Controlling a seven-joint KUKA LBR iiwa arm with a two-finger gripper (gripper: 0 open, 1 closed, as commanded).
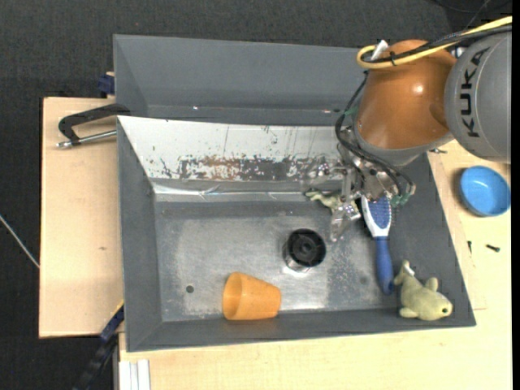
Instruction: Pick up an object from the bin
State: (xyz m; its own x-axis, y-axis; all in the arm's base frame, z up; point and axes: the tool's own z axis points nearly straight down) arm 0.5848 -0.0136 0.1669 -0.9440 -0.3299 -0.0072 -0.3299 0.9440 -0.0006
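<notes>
A light wooden table holds the grey metal bin (138,242). One piece of writing can be read: the black letters "KUKA", turned sideways on the grey arm (487,88), to the right of the orange cover (402,96) that sits above the wrist.

The gripper (349,216) hangs low inside the bin, close to the back wall and toward the right side. Whether it is open or closed I cannot tell, because cables and metal parts crowd together there.

Well apart from the gripper, to its lower left, an orange cup (252,296) lies on its side near the front wall, with its long axis across the view. Nearer, just below and a little to the left of the gripper, a black round part (305,249) rests on the floor of the bin.

Just to the right of the gripper lies a hairbrush (381,254), blue with a white head. Its long axis runs almost straight from the back wall to the front wall. The head points to the back, right beside the gripper, and the blue handle points to the front. I cannot tell if the head touches the gripper or is held by it.

At the handle's end, to the lower right of the gripper, a green plush toy (422,297) sits in the front right corner. Farther right, outside the bin, there is a blue bowl (485,191).
</notes>
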